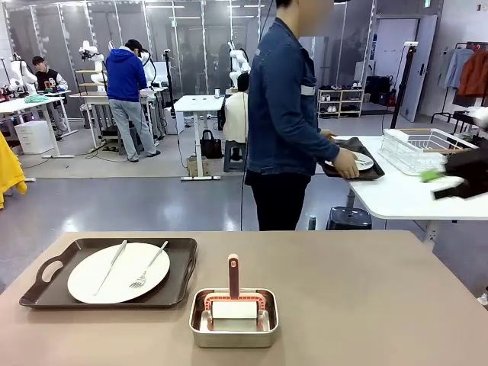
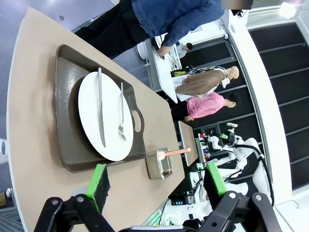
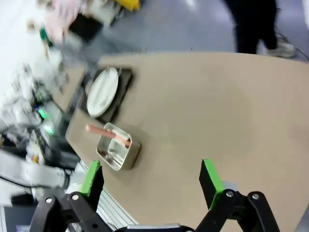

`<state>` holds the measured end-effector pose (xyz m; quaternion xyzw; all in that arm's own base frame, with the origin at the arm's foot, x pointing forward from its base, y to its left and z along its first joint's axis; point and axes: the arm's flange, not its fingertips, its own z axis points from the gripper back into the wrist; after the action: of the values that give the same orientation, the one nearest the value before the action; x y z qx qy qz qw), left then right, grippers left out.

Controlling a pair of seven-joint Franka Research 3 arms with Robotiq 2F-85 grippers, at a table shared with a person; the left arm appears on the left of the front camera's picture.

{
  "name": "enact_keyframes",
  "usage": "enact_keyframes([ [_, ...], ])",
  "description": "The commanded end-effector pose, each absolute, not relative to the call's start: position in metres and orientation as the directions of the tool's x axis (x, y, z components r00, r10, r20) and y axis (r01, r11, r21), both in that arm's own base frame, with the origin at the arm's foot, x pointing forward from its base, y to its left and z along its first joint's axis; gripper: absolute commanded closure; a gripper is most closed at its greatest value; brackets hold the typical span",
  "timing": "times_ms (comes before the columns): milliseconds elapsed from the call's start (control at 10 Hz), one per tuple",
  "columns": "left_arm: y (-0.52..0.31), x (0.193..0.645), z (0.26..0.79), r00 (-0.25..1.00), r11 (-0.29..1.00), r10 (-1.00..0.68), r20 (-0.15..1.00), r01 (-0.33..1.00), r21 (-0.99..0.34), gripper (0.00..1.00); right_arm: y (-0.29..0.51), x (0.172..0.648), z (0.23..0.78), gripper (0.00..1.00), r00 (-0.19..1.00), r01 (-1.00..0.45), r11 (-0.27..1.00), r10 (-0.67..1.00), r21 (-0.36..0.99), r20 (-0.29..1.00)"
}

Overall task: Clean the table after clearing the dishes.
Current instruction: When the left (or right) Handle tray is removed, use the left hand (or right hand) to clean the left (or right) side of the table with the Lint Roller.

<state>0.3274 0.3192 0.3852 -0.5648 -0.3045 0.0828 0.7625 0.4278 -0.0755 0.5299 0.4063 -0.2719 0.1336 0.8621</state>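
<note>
I read both sets of jaws as released: left gripper (image 2: 157, 181) and right gripper (image 3: 150, 180) grasp nothing. One plate (image 1: 118, 272) with knife (image 1: 111, 267) and fork (image 1: 149, 265) sits on its tray (image 1: 181, 267) on the table (image 1: 351, 297), left of the steel pan (image 1: 233, 319). The person's hand (image 1: 347, 162) is at the second tray (image 1: 374, 171) on a white table (image 1: 404, 198).

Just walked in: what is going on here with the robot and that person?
A person at the far side has turned to a white side table, one hand on a dark tray carrying a white plate. The other tray, with the near plate, fork and knife, lies untouched on the brown table. A steel pan with a pink-handled tool stands mid-table. The left gripper and right gripper hover open over the table, holding nothing.
</note>
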Motion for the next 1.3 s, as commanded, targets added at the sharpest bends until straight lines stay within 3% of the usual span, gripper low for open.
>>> enact_keyframes([
  [0, 0.320, 0.323, 0.386, 0.803, 0.354, 0.458, 0.381, 0.228, -0.907, 0.00, -0.013, 0.439, 0.542, 0.00, 0.750, -0.585, 0.646, 0.203, 0.490, 0.629],
  [100, 0.320, 0.323, 0.386, 0.803, 0.354, 0.458, 0.381, 0.228, -0.907, 0.00, 0.034, 0.439, 0.556, 0.00, 0.677, -0.674, 0.646, 0.345, 0.359, 0.650],
  [300, 0.320, 0.323, 0.386, 0.803, 0.354, 0.458, 0.381, 0.228, -0.907, 0.00, 0.139, 0.431, 0.569, 0.00, 0.468, -0.841, 0.524, 0.582, 0.133, 0.665],
  [600, 0.320, 0.323, 0.386, 0.803, 0.354, 0.458, 0.381, 0.228, -0.907, 0.00, 0.248, 0.411, 0.561, 0.00, 0.163, -0.963, 0.256, 0.802, -0.084, 0.575],
  [900, 0.320, 0.323, 0.386, 0.803, 0.354, 0.458, 0.381, 0.228, -0.907, 0.00, 0.317, 0.405, 0.540, 0.00, -0.015, -0.993, 0.035, 0.912, -0.113, 0.410],
  [1200, 0.320, 0.323, 0.386, 0.803, 0.354, 0.458, 0.381, 0.228, -0.907, 0.00, 0.360, 0.397, 0.514, 0.00, -0.103, -0.994, -0.084, 0.945, -0.074, 0.311],
])
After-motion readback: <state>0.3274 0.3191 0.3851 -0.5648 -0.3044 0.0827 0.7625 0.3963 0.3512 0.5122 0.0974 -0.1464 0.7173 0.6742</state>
